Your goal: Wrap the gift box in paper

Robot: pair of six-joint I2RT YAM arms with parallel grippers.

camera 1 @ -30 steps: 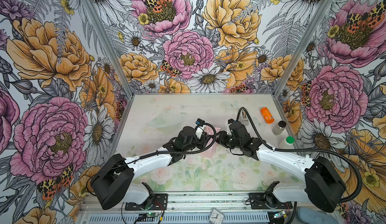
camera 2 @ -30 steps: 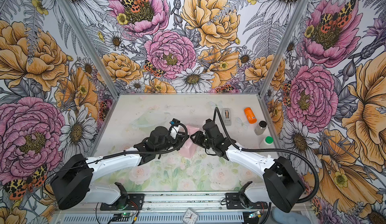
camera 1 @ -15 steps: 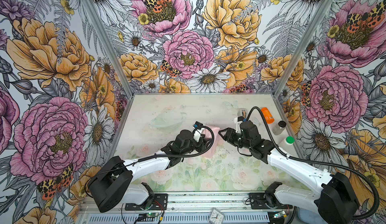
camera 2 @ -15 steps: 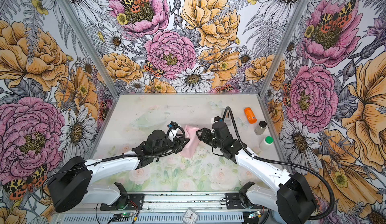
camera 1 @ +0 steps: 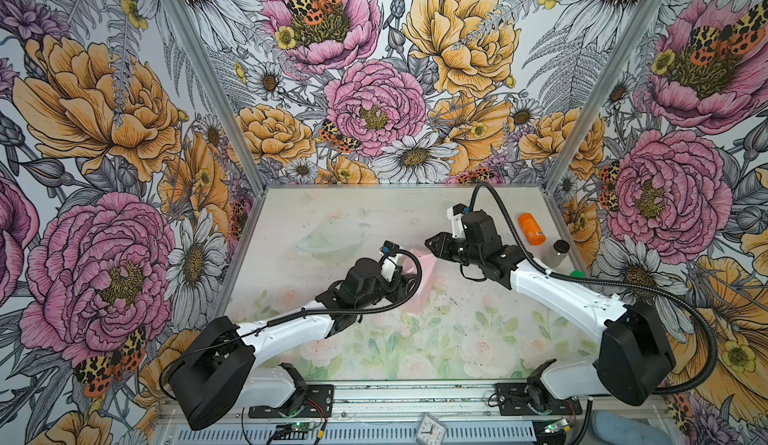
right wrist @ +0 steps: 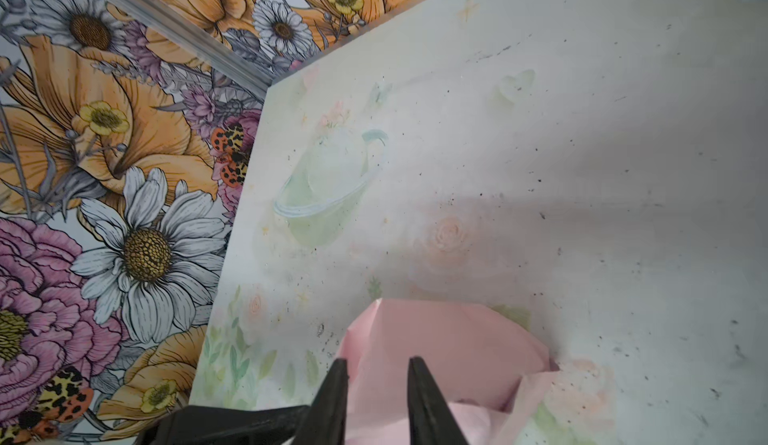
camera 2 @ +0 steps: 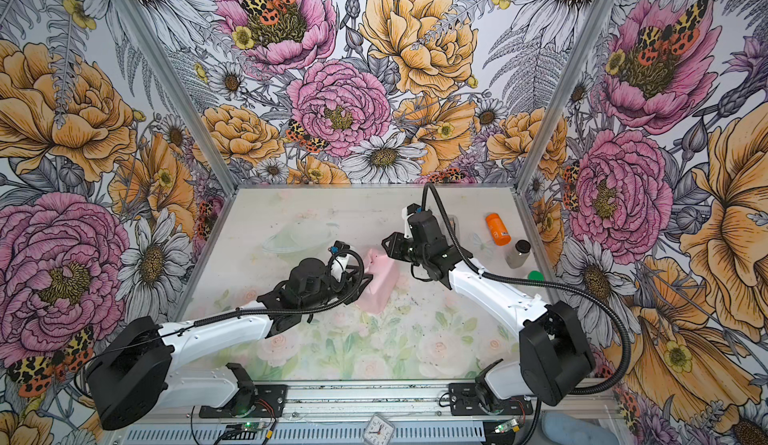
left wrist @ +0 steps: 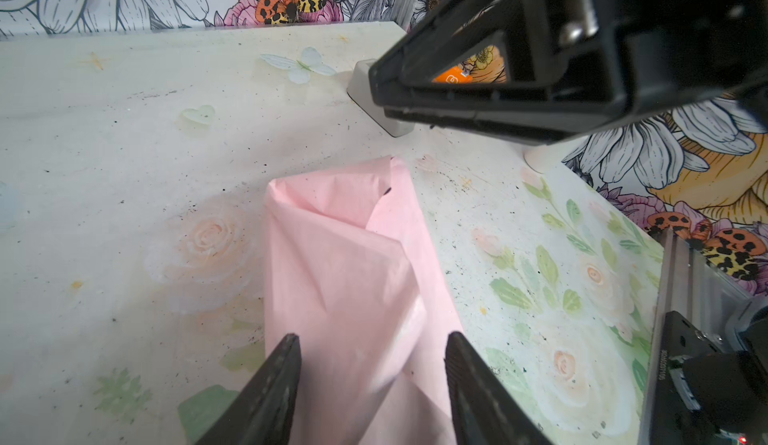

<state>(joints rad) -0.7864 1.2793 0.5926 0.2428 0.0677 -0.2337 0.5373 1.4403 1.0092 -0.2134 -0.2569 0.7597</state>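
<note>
Brightly, evenly lit from overhead; crisp in both top views, with faint soft shadows on the bench [camera 1: 457,339]. Softer in the wrist views: blurred close to the lens at the left claw [left wrist: 370,339], dimmed by a broad grey shadow beyond the right claw [right wrist: 376,360].

Readable: only dial numerals on clock [camera 2: 378,429] at front rail, partly. Orange bottle [left wrist: 453,77] logo too blurred.

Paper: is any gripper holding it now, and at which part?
Right gripper holds nothing: its jaws hang empty above the paper. Left gripper straddles the paper; whether it grips cannot be told.
</note>
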